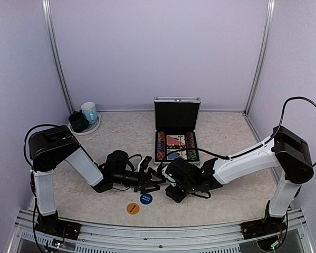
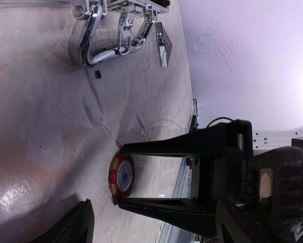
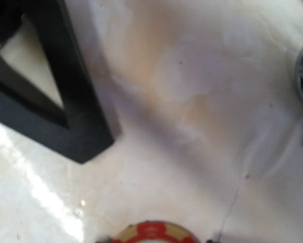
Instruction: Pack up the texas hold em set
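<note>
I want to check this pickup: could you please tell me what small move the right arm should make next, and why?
Probably close the right gripper firmly on the red-and-gold chip. Its fingers bracket the chip on the table, but firm contact isn't evident, so lifting now might leave it behind.

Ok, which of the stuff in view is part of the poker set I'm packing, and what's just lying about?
Belongs to the job: the open case, chip stacks and cards inside it, loose chip at the tips of the right claw, blue button, orange button.
Just lying about: dark green mug, light blue mug, plate under them.
</note>
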`<state>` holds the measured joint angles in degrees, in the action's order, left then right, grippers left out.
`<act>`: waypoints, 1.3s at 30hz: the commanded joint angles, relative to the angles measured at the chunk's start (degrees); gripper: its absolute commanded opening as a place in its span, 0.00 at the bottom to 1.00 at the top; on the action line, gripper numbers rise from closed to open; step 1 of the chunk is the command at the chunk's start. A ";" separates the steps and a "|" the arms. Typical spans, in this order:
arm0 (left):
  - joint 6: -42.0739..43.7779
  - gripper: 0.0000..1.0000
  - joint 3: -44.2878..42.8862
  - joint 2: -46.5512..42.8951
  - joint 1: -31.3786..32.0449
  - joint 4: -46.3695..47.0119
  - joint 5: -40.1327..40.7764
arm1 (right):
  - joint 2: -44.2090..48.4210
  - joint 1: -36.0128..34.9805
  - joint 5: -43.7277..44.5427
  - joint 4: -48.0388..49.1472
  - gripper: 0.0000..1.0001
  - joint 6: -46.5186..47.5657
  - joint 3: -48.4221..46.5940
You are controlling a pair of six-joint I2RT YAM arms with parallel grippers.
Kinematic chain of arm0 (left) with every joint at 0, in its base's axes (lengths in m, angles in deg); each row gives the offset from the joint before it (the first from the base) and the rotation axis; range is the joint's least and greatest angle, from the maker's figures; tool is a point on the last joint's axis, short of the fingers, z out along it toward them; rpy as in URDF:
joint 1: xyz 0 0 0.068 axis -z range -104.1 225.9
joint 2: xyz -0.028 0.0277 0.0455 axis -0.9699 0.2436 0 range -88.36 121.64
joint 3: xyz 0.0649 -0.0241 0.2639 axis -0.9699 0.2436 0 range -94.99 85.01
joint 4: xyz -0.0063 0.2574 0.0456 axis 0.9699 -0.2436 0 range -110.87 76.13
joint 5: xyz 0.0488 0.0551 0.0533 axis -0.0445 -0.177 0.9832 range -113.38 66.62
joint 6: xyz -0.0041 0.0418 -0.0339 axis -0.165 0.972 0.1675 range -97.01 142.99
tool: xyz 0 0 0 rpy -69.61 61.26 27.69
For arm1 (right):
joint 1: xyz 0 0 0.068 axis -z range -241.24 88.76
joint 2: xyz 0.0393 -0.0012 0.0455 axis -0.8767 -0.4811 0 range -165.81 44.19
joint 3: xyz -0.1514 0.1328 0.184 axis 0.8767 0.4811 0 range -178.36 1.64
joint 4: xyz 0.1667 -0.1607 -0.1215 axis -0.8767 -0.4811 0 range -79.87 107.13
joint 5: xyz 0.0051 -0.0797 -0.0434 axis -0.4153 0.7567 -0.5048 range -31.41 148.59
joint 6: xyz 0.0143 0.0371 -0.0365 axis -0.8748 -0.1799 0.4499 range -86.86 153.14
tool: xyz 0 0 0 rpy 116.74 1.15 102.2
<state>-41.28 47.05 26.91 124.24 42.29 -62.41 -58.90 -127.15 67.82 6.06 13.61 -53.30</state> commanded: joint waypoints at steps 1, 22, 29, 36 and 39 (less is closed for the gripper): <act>0.08 0.82 0.15 1.20 -0.22 -0.63 1.06 | 0.81 -1.74 -0.18 -2.64 0.40 0.11 3.88; 0.68 0.82 -2.58 1.72 1.08 -1.79 -0.44 | 7.84 -1.85 3.69 1.51 0.44 3.02 3.90; 0.72 0.82 -2.38 0.97 0.96 -1.50 0.27 | 7.28 -2.05 -2.14 1.79 0.66 -0.27 7.26; 0.44 0.82 -2.17 0.85 0.75 -1.50 0.48 | 4.47 -2.79 0.23 4.68 0.69 -0.85 8.01; 0.53 0.82 -1.87 0.30 0.61 -1.58 0.90 | 3.51 -3.01 1.24 6.13 0.67 -1.09 8.62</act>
<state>-41.28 45.19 27.65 124.96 40.96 -62.38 -53.46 -129.29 67.54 9.86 13.63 -45.80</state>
